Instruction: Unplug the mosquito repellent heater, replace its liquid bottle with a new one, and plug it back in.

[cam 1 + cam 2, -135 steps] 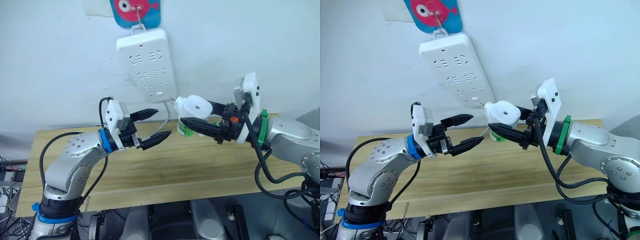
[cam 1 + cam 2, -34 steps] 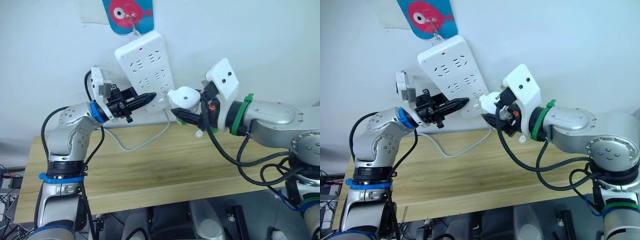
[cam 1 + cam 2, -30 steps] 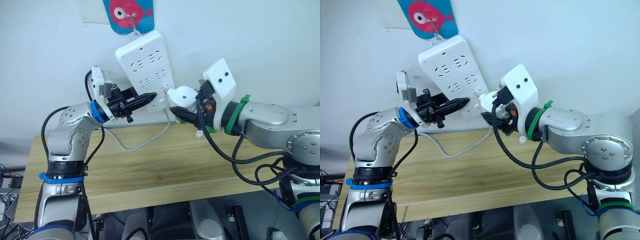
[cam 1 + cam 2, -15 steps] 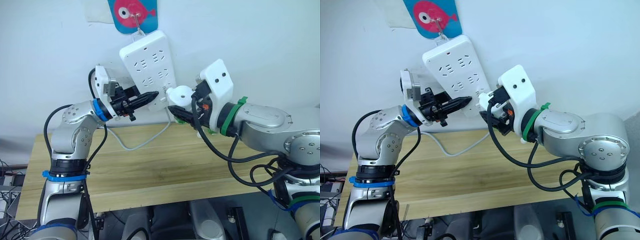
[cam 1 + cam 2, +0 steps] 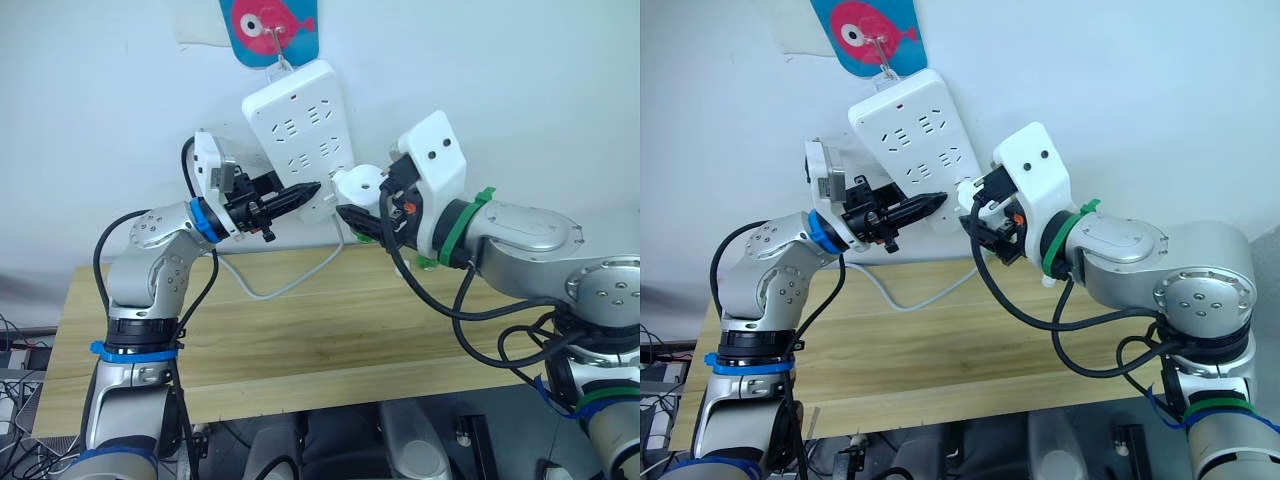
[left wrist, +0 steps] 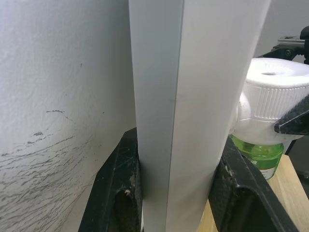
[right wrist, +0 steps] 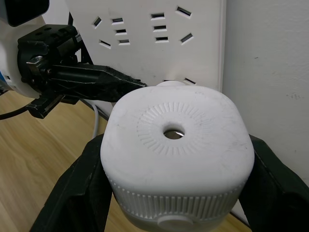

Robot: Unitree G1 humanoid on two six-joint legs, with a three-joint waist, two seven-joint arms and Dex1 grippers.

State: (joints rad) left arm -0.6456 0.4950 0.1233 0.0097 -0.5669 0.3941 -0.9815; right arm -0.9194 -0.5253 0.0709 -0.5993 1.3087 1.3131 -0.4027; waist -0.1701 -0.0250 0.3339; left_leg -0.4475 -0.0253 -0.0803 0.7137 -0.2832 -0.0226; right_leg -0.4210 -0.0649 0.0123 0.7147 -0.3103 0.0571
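The left pincer (image 5: 297,194), raised above the wooden surface (image 5: 300,330), is clamped on the lower edge of the long white power strip (image 5: 300,130); in the left wrist view its black fingers (image 6: 118,183) press against the two sides of the strip's thin edge. The power strip hangs tilted on the white wall (image 5: 500,80) from a hook beneath a blue and pink fish decoration (image 5: 270,22), its long axis running from upper left to lower right, and its white cable (image 5: 290,280) loops down from its lower end toward the surface. Just to the right of the strip's lower end, the mosquito repellent heater (image 5: 360,186) is held in the air by the right pincer (image 5: 362,212), whose black fingers (image 7: 77,188) close on its two opposite sides. The heater's domed face with the small centre hole points upward, and its plug side is turned to the strip's socket face; whether the plug touches a socket cannot be told. The green bottle (image 6: 258,153) hangs from the underside of the heater, its long axis running roughly downward toward the surface.
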